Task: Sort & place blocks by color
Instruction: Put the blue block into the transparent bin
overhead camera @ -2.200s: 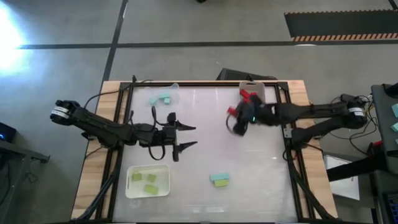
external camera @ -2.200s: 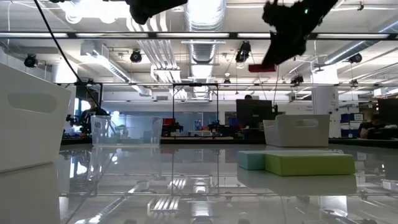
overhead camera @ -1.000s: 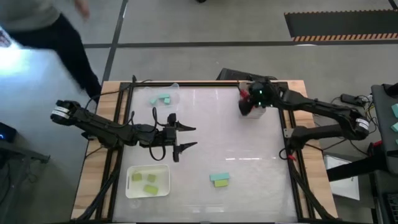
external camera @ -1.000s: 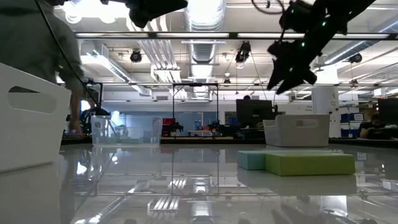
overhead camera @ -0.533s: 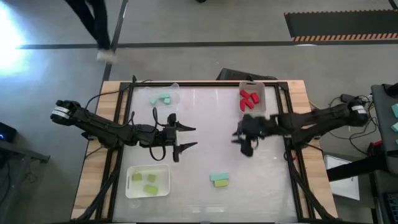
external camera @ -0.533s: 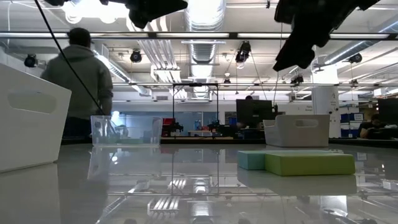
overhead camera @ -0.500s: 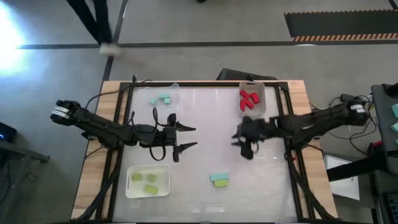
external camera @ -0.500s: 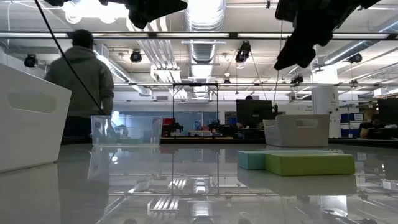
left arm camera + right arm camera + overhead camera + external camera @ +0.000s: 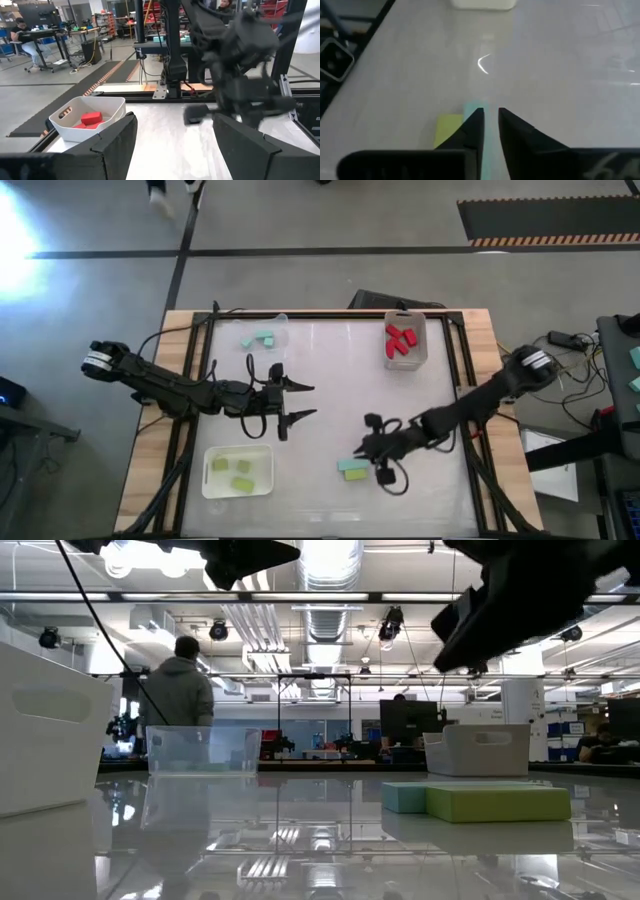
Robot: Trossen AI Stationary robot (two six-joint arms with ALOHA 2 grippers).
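Nearest the front edge, at 6 o'clock on the table in the high view, we see a small yellow-green rectangular block (image 9: 354,474) touching a light teal rectangular block (image 9: 350,464); in the low view the yellow-green one (image 9: 497,803) sits in front of the teal one (image 9: 405,796)

Right gripper (image 9: 363,452) is above the table just at the far side of that pair, fingers clenched together, nothing between them. Its wrist view looks down past the closed fingertips at the teal block (image 9: 471,111) and yellow-green block (image 9: 448,129) below; we can't tell whether the tips touch either

At 8 o'clock, a white opaque plastic tray (image 9: 262,488) holds three yellow-green blocks (image 9: 241,483)

Left gripper (image 9: 300,401) waits at about 9 o'clock towards centre, fingers spread wide, holding nothing; well apart from all blocks

At 1 o'clock, by the far edge, a white plastic bin (image 9: 423,350) holds several small red rectangular blocks (image 9: 399,340); the left wrist view shows the same bin (image 9: 112,107) with red blocks (image 9: 91,118) inside

At 11 o'clock, a clear plastic tray (image 9: 279,326) holds light teal blocks (image 9: 259,339)

Beyond the table, the low view shows a person in a grey hooded top (image 9: 180,690), back turned; the left wrist view shows a seated person (image 9: 27,39) at a desk
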